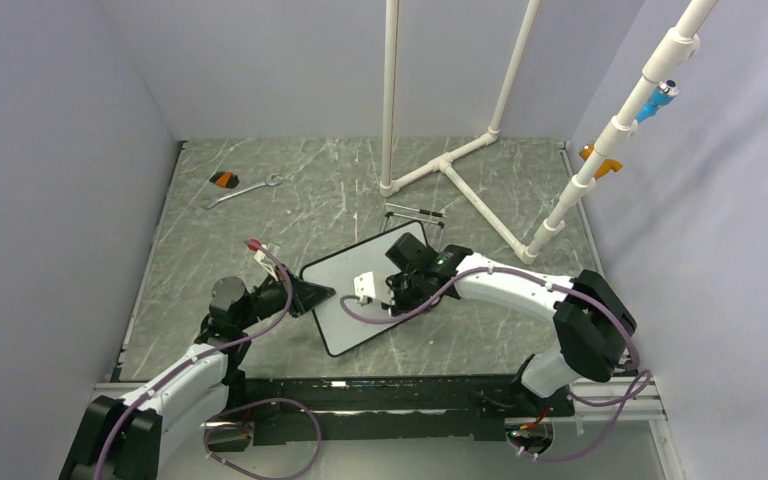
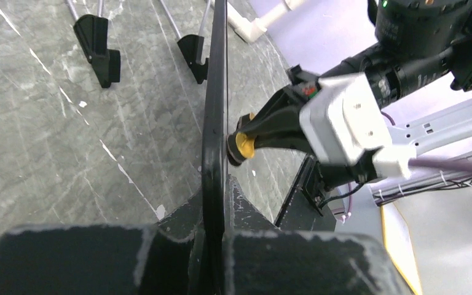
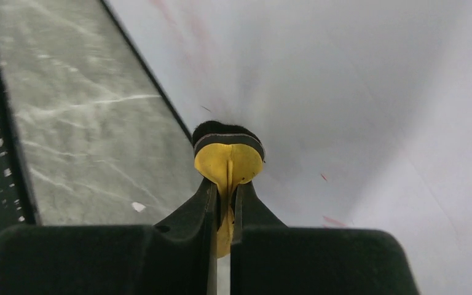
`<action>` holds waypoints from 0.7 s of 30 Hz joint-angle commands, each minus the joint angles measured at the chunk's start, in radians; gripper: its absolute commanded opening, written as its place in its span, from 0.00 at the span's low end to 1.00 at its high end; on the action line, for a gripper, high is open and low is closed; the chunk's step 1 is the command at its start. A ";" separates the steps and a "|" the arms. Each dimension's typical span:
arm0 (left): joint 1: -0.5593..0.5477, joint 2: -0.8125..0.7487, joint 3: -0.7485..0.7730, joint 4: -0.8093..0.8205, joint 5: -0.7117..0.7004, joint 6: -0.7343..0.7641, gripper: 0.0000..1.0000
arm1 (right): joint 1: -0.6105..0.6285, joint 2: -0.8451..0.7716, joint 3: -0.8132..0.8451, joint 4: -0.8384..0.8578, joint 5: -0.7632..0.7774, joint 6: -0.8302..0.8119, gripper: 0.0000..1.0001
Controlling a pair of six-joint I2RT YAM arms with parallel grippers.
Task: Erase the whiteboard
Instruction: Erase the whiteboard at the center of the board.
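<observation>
The whiteboard point(image 1: 332, 285) sits tilted in the middle of the table, white with a thin black frame. My left gripper point(image 1: 320, 293) is shut on its left edge; in the left wrist view the black frame point(image 2: 214, 123) runs straight between my jaws point(image 2: 214, 203). My right gripper point(image 1: 397, 290) is over the board's right half, shut on a small yellow eraser point(image 3: 228, 161) with a black felt face. The felt presses against the white surface point(image 3: 344, 92). Faint red marks point(image 3: 335, 220) remain beside the eraser. The eraser point(image 2: 243, 144) also shows from the left wrist, touching the board.
The board's black wire stand feet point(image 1: 415, 213) stick out behind it. A white pipe frame point(image 1: 450, 165) stands at the back centre and right. A wrench point(image 1: 243, 190) and a small orange-and-black object point(image 1: 224, 180) lie at the back left. Grey walls close both sides.
</observation>
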 commanded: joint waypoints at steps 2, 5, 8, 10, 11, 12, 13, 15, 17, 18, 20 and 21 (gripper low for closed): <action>-0.006 -0.008 0.012 0.065 0.048 0.005 0.00 | -0.109 -0.119 0.005 0.232 0.111 0.150 0.00; -0.006 0.008 0.015 0.080 0.054 -0.001 0.00 | -0.141 -0.151 -0.015 0.299 0.143 0.193 0.00; -0.006 0.011 0.016 0.085 0.054 -0.005 0.00 | -0.154 -0.153 -0.021 0.307 0.154 0.195 0.00; -0.006 0.005 0.015 0.080 0.052 -0.004 0.00 | -0.155 -0.147 -0.015 0.270 0.121 0.167 0.00; -0.006 0.002 0.017 0.075 0.052 -0.003 0.00 | -0.154 -0.140 -0.010 0.232 0.080 0.140 0.00; -0.006 -0.003 0.018 0.067 0.050 0.000 0.00 | -0.151 -0.131 -0.003 0.183 0.026 0.103 0.00; -0.006 -0.008 0.019 0.060 0.050 0.002 0.00 | -0.142 -0.124 0.002 0.131 -0.052 0.058 0.00; -0.006 -0.017 0.021 0.049 0.048 0.006 0.00 | -0.106 -0.111 0.003 0.050 -0.115 -0.019 0.00; -0.006 -0.022 0.021 0.039 0.048 0.009 0.00 | -0.071 -0.096 0.000 0.026 -0.099 -0.046 0.00; -0.006 -0.025 0.023 0.035 0.047 0.011 0.00 | -0.063 -0.088 0.002 0.032 -0.080 -0.042 0.00; -0.006 -0.031 0.023 0.024 0.045 0.015 0.00 | -0.061 -0.077 0.003 0.065 -0.038 -0.006 0.00; -0.006 -0.034 0.024 0.016 0.044 0.019 0.00 | -0.062 -0.078 0.000 0.091 -0.012 0.013 0.00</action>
